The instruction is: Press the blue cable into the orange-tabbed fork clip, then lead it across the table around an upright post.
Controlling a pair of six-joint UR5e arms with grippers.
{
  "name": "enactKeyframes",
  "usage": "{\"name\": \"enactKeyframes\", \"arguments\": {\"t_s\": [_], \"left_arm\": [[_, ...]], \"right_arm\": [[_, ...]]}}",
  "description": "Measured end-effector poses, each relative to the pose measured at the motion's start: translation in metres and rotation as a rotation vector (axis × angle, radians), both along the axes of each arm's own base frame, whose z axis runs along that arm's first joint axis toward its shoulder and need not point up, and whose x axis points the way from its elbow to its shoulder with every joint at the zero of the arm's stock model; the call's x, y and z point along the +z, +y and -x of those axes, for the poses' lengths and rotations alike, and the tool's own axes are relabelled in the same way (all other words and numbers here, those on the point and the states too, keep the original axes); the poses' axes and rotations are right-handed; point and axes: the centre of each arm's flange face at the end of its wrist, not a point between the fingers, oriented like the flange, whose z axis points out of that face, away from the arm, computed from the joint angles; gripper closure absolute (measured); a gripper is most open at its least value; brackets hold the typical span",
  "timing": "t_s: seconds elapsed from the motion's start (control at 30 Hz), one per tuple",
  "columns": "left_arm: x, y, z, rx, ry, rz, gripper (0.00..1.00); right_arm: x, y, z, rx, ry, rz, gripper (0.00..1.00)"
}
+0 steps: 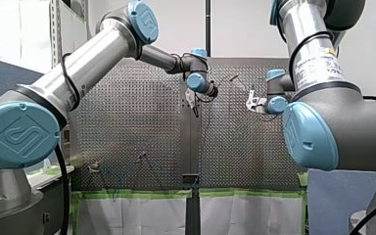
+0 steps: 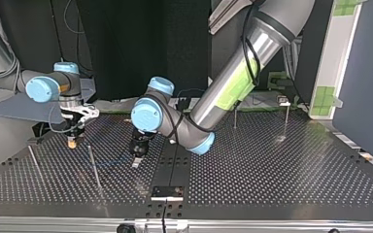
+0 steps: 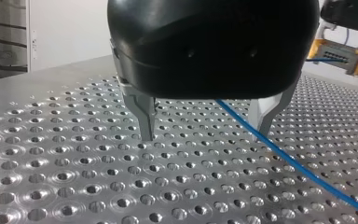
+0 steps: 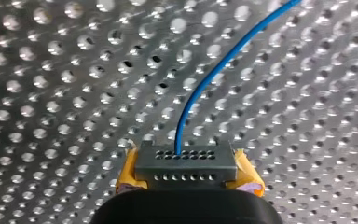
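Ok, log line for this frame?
left pincer: open, low over table, cable beside one finger | right pincer: shut on plug, cable leading out

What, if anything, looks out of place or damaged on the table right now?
Nothing stands out. The blue cable runs in a smooth curve without kinks from the grey connector, which my right gripper holds squarely between its yellow pads. My left gripper is open, the cable lying by one finger.

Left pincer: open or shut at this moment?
Open. In the left wrist view the left pincer has its two metal fingers wide apart over the table; the cable passes one, unclamped.
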Motion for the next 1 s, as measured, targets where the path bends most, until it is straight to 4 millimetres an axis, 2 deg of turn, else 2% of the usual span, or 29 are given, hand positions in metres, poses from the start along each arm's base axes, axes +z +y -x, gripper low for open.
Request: {"name": "enactKeyframes", "arguments": {"t_s": [0.6, 1.0], "left_arm": [[0.000, 0.001, -0.001, 0.007, 0.014, 0.030, 0.00], [0.000, 0.001, -0.001, 0.007, 0.015, 0.035, 0.00]], "right_arm": [[-0.012, -0.003, 0.002, -0.005, 0.002, -0.011, 1.00], [-0.049, -0.005, 0.002, -0.001, 0.039, -0.056, 1.00]]}}
